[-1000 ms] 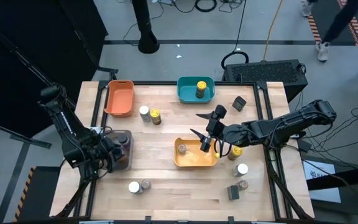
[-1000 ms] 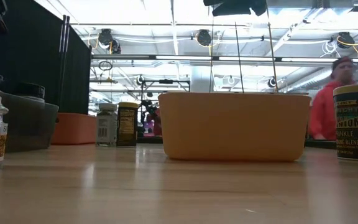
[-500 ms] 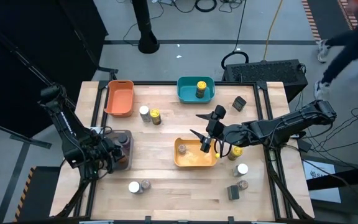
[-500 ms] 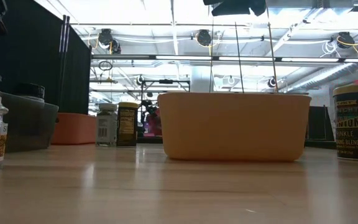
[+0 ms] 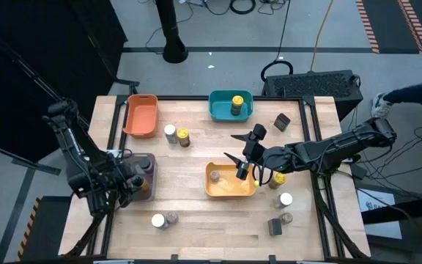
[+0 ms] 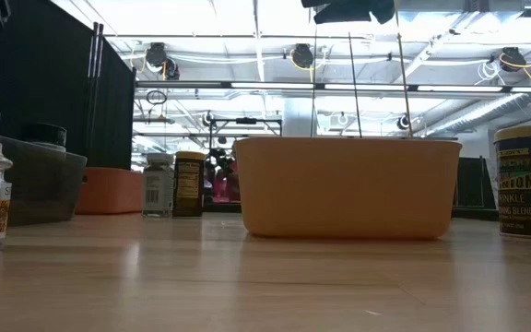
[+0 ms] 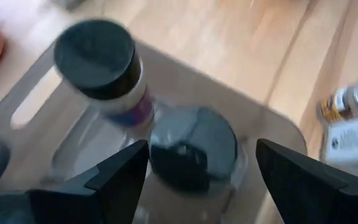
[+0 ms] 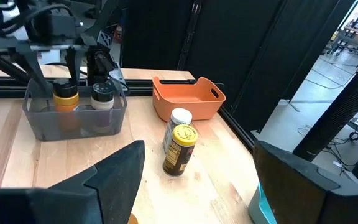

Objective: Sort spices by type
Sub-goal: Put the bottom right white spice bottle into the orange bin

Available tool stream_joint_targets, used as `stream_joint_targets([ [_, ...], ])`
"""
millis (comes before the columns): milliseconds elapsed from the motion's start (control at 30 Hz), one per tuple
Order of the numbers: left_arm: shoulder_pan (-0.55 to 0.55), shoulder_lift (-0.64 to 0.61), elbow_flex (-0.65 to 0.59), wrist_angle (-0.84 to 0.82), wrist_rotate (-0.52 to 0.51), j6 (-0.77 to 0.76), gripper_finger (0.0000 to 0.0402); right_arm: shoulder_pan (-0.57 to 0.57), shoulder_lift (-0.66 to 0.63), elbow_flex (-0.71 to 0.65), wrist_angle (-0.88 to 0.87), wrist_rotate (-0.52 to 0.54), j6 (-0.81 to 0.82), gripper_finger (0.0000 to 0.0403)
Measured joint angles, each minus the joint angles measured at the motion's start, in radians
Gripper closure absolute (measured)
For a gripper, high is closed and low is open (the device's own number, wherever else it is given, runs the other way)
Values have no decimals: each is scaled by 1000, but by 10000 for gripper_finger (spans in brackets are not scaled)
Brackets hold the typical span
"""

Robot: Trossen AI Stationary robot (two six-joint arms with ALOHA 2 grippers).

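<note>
Overhead cam straight down, low cam table-level; both w/ yellow bin.

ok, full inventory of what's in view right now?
Bins: four; orange bin and teal bin far side, yellow bin centre, grey bin left.
Binned jars: one in teal, one in yellow, at least two in grey.
Loose jars: two by the orange bin, two at the near edge, about five on the right.
Person: one, partly visible, on the floor.
Left gripper: open, over grey bin.
Right gripper: open, over yellow bin.
</note>
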Motion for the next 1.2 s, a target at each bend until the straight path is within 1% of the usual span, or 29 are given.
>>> stream_joint_targets([
  [100,0,-2,59,-53,104,-1,97,-2,0,0,0,0,5,119],
  [233,0,-2,106,-130,186,-2,98,-2,0,0,0,0,5,119],
  [333,7,-2,101,-138,233,4,101,-2,0,0,0,0,5,119],
  [433,14,9,74,-141,247,8,126,-2,0,0,0,0,5,119],
  [533,25,30,31,-126,244,25,181,-2,0,0,0,0,5,119],
  [600,40,57,19,-96,233,61,231,-2,0,0,0,0,5,119],
  [767,81,113,19,-97,173,105,362,-2,0,0,-2,0,5,119],
  [800,85,117,18,-93,158,108,381,-2,0,0,-2,0,5,119],
  [833,89,118,18,-88,142,109,390,-2,0,0,-2,0,5,119],
  [900,96,117,18,-64,120,113,389,-2,0,0,-2,0,5,119],
  [1067,114,117,18,-7,115,139,378,-2,0,0,-4,0,5,119],
  [1200,126,117,18,-15,148,138,377,-2,0,0,-5,0,5,119],
])
